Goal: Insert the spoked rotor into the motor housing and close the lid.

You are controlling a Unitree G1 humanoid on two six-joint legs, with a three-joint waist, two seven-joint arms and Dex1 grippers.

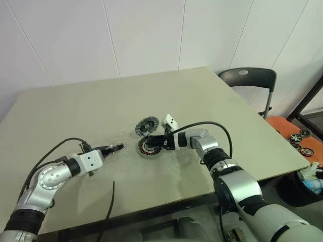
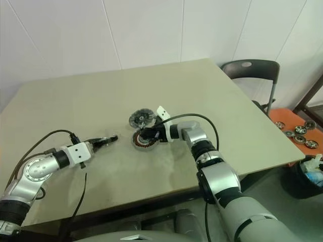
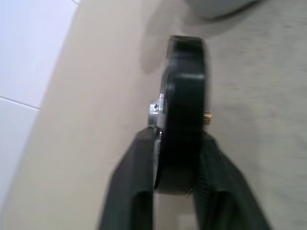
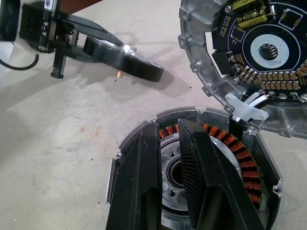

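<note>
Left wrist view is showing the left hand [image 3: 177, 158] closing its two black fingers on a dark disc with a small brass pin and a silver hub, seen edge-on: this is the spoked rotor [image 3: 184, 110], gripped by its rim and hanging just above the counter [image 3: 96, 96]. In the right wrist view the same rotor [image 4: 127, 60] is held on edge in that hand, well apart from the other parts. The right hand [image 4: 170, 191] is reaching across from the right, its fingers standing narrowly apart over the motor housing [image 4: 249, 167], both fingers over the inside of the housing, with no wall between them. The housing is sitting near the middle of the counter, a little toward the near edge. Touching it on the far side, the lid [image 4: 268, 52] is leaning tilted against the housing, its inner face showing a dark circuit board. Past the counter's far right corner a dark chair [image 1: 250, 80] is standing, and some small wheels [image 1: 300, 141] are lying on an orange surface beyond the right edge
</note>
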